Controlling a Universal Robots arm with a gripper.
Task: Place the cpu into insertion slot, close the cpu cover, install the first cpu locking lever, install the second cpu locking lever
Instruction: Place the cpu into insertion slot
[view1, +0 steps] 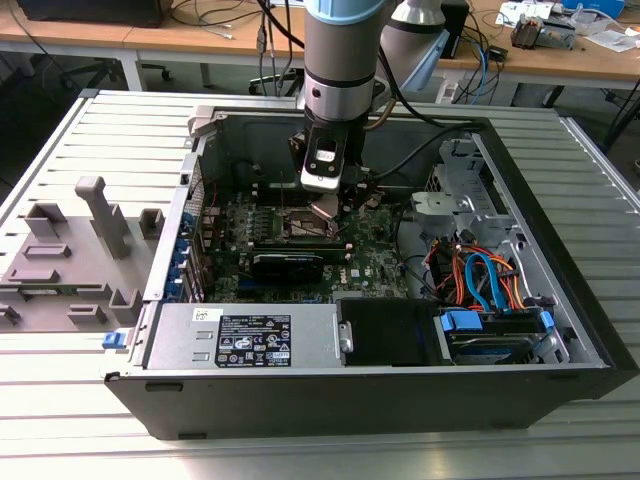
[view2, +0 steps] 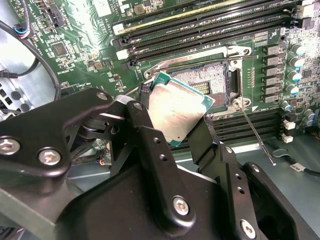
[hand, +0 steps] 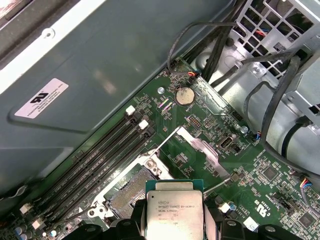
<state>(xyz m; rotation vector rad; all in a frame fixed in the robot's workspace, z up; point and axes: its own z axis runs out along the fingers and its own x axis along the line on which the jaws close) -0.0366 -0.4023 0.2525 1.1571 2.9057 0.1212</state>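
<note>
This is a robotics lab or electronics workshop. Below the pincer (view1: 333, 207), an opened computer case (view1: 400, 395) lies on a slotted aluminium surface (view1: 60, 410). Grey moulded fixtures (view1: 70, 250) stand well off to one side, and beyond the pincer wooden desks (view1: 180, 42) carry loose cables (view1: 215, 18).

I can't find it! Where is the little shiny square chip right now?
In both wrist views the chip sits pinched in the gripper, right beside the open socket on the green board, not yet in it.
</note>
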